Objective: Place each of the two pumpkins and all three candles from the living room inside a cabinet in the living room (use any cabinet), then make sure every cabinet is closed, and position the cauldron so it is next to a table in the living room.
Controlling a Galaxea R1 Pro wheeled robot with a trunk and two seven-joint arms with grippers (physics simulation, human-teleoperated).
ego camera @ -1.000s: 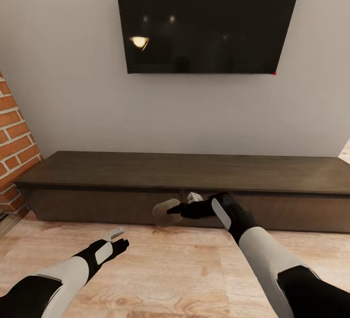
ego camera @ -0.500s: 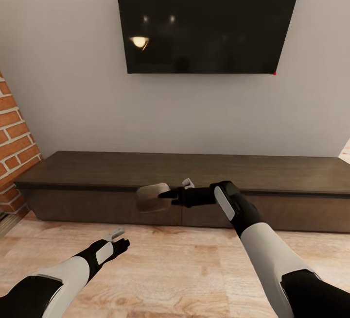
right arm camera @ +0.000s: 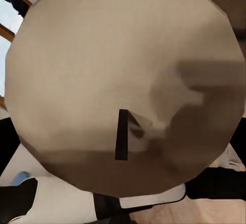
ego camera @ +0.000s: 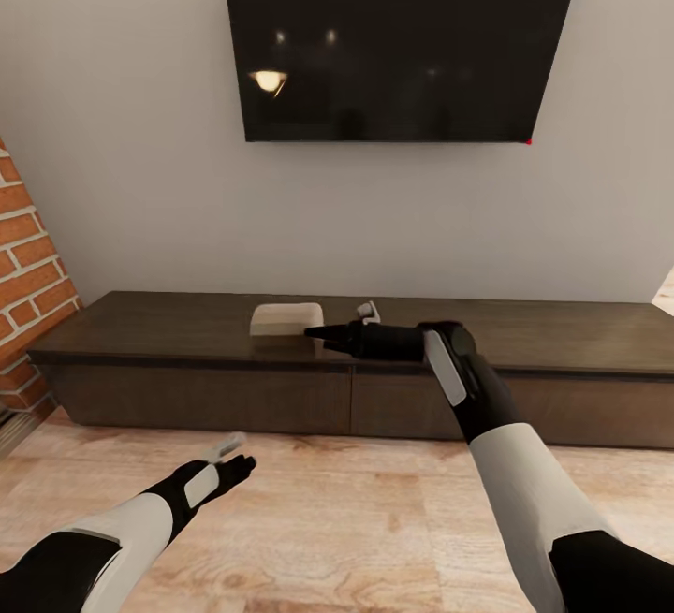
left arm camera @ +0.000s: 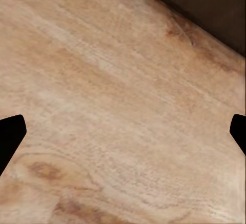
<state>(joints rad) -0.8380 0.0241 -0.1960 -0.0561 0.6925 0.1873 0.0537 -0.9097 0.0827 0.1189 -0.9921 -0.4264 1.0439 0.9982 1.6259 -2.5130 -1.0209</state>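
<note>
Candle (ego camera: 285, 318) above dark cabinet (ego camera: 187, 332)

My right pincer (ego camera: 314, 333) hides the near end of the candle (ego camera: 285, 318) in the head view. From my right wrist the candle (right arm camera: 125, 83) covers mid-frame, so my fingertips sit out of sight behind it. The television (ego camera: 398, 37) is cut off at the top edge, the cabinet (ego camera: 187, 388) at the right edge.
</note>
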